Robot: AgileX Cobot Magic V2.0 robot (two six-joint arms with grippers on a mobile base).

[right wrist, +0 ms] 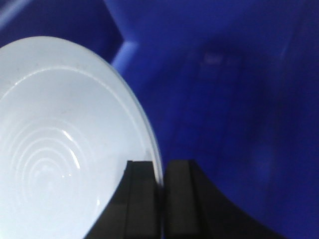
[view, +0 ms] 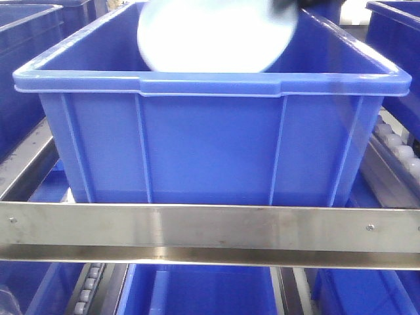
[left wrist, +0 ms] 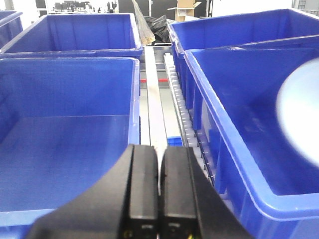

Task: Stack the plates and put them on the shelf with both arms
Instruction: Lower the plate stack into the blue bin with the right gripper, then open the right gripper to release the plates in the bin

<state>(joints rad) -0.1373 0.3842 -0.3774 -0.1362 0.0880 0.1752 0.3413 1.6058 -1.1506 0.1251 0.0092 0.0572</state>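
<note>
Steel rail point(view: 210, 226), nearest. Blue bin point(view: 210, 147) behind it. White plate point(view: 213, 36), tilted over the bin's far side, pinched at its rim by the right gripper point(right wrist: 160, 174). Left gripper point(left wrist: 159, 164): jaws pressed together, empty, over the gap between bins. Step judged: carrying the plate; next calls for setting it down flat

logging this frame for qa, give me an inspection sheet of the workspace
surface: roller rack with a steel crossbar carrying the bins
job's things: one white plate, tilted over the blue bin, gripped by its rim; no second plate seen
clutter: nothing seen
grippers: right gripper shut on the plate rim; left gripper shut, holding nothing, above the rack between bins
cables: nothing seen
surroundings: more blue bins on both sides; cardboard box behind
</note>
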